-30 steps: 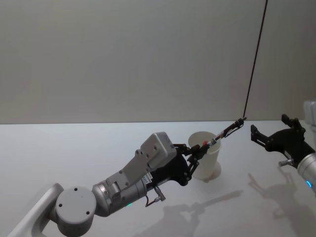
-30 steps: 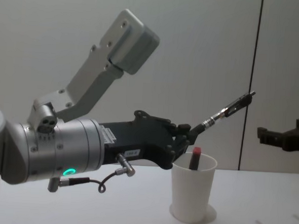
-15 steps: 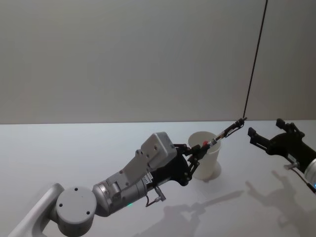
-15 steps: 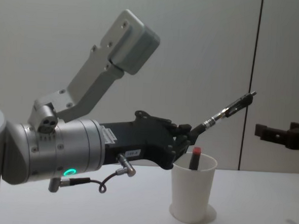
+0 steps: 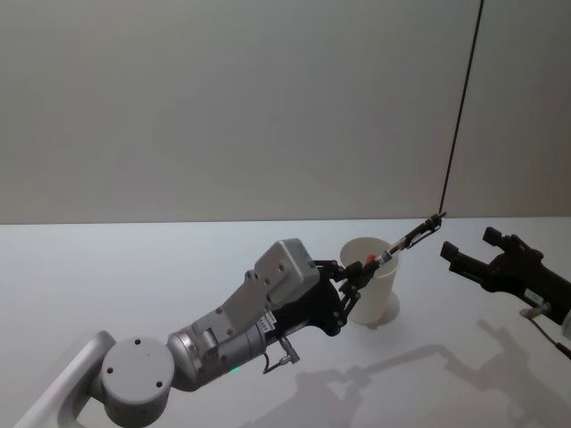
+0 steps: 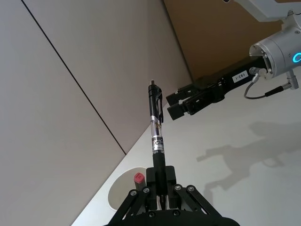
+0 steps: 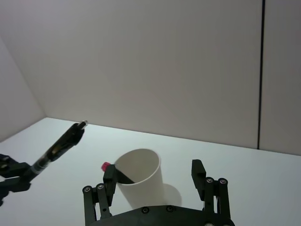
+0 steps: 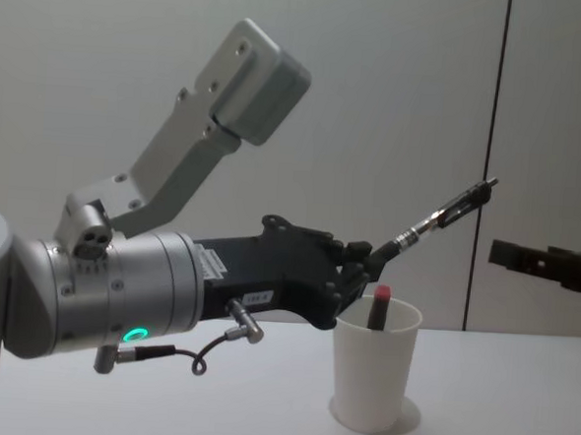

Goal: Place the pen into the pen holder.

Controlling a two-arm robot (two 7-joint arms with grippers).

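Black and clear plastic, the pen (image 8: 439, 216) juts up at a slant above the cup (image 8: 374, 365), clip end highest, its lower end pinched between the jaws of the left gripper (image 8: 365, 264). Held by one end, it has the rest of its length free, which looks meant for a handover. Just to the right, the right gripper (image 5: 463, 259) hangs lower than the clip end, near it but not touching, jaws wide as the right wrist view shows. White, tapered paper with a rolled rim, the cup stands on the table (image 5: 107, 267) and already contains a red-capped marker (image 8: 379, 305).
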